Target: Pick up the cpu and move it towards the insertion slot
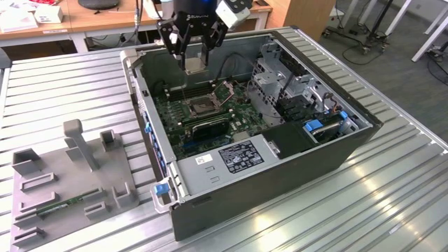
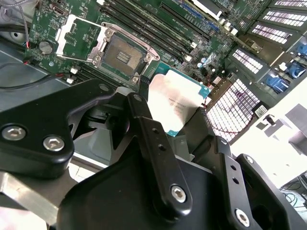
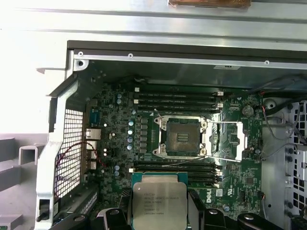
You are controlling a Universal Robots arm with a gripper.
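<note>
The cpu (image 1: 194, 64) is a flat square chip with a silver top, held in the air over the open computer case. My gripper (image 1: 194, 56) is shut on the cpu, one black finger on each side edge. In the first wrist view the cpu (image 3: 159, 201) hangs a short way from the insertion slot (image 3: 181, 136), a silver-framed socket with a dark centre and its retaining frame swung open. The second wrist view shows the cpu (image 2: 175, 100) between the fingers (image 2: 144, 129), with the insertion slot (image 2: 121, 55) beyond it. In the exterior view the insertion slot (image 1: 201, 106) lies below the gripper on the green motherboard.
The case (image 1: 294, 157) lies on its side on a ribbed metal table (image 1: 392, 199), with drive cages (image 1: 294, 94) and cables at the exterior view's right. Long black memory slots (image 3: 175, 98) flank the socket. A grey fixture (image 1: 70, 184) holding a green memory stick (image 1: 63, 207) sits at the exterior view's left.
</note>
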